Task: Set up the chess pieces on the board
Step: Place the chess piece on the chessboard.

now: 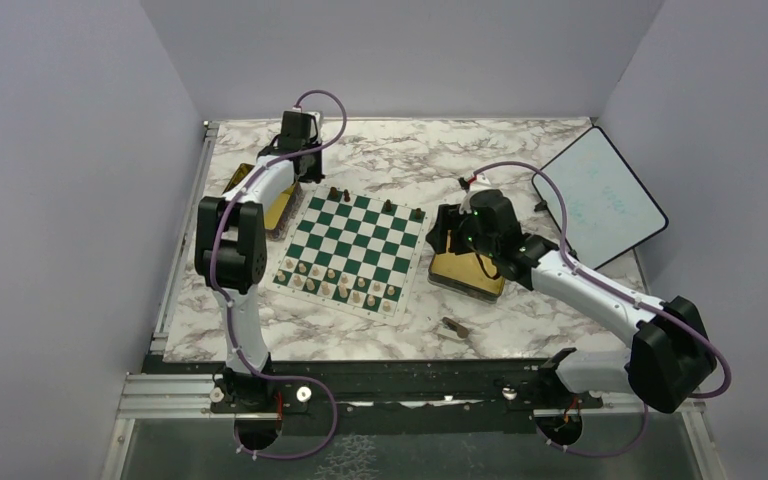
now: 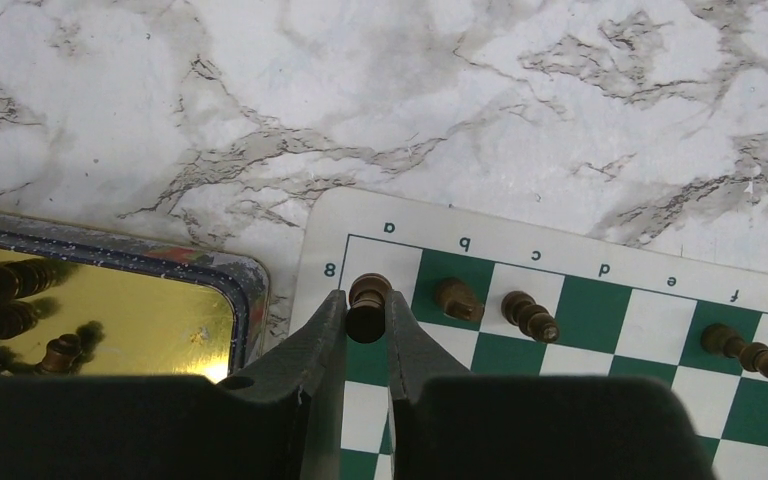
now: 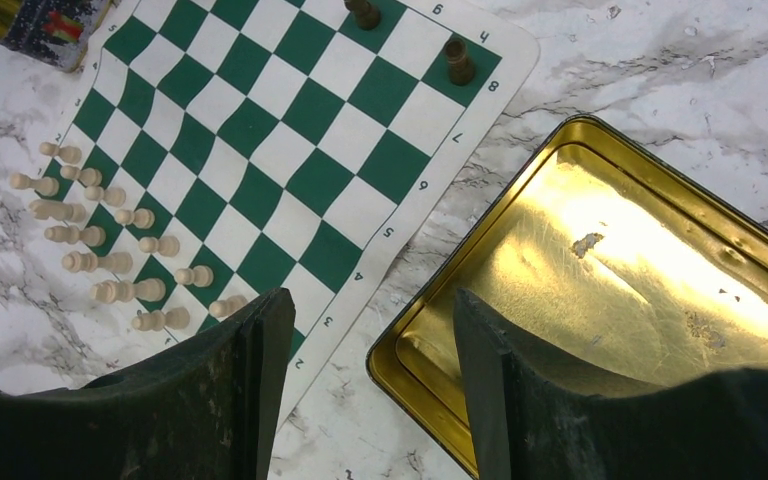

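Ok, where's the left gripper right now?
At the board's far left corner: in the left wrist view the left gripper grips a dark piece over corner square a8, just beside the tin.

Bright, even light; soft shadows on the board (image 3: 320,180), strong glare inside the gold tin (image 3: 610,260).

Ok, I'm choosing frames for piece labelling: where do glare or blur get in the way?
Right wrist: glare whites out part of the tin floor, pale pieces are sharp. Left wrist: the other tin mirrors its dark pieces; the left claw is soft and underlit. Top external: even light, but pieces are tiny.
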`<act>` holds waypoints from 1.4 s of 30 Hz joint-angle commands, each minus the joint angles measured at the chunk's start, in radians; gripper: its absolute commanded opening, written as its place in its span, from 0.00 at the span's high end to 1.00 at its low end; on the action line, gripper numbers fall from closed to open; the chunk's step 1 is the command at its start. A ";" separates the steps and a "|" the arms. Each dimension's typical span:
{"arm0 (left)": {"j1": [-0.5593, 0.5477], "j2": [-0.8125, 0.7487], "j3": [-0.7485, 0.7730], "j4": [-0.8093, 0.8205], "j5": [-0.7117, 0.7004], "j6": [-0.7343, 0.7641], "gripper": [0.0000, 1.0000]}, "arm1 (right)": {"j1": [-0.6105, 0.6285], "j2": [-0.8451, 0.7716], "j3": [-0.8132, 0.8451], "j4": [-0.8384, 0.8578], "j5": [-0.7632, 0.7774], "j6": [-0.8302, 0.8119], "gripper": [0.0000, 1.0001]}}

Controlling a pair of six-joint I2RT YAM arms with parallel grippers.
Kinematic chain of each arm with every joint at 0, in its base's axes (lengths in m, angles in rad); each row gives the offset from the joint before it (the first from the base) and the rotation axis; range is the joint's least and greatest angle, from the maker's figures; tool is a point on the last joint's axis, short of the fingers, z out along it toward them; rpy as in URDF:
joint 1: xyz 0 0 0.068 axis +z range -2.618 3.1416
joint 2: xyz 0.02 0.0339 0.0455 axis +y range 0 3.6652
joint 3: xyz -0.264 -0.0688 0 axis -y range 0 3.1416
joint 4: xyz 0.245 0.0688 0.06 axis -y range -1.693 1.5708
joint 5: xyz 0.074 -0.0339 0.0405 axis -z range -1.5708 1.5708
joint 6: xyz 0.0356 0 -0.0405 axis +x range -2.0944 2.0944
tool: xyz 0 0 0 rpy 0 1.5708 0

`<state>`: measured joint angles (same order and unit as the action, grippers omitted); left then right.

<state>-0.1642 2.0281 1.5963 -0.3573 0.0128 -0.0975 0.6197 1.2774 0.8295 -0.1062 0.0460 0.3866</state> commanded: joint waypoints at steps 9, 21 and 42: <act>-0.014 0.047 -0.018 0.028 0.022 -0.013 0.85 | -0.005 0.007 0.023 0.001 -0.011 0.000 0.35; -0.017 0.082 -0.012 0.028 0.020 -0.001 0.85 | -0.005 0.004 0.019 0.002 -0.005 -0.011 0.35; -0.020 0.076 -0.008 0.019 0.001 0.020 0.70 | -0.005 0.004 0.016 0.004 0.002 -0.019 0.36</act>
<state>-0.1787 2.1063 1.5826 -0.3447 0.0181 -0.0917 0.6197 1.2827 0.8295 -0.1066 0.0463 0.3836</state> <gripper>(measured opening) 0.296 0.645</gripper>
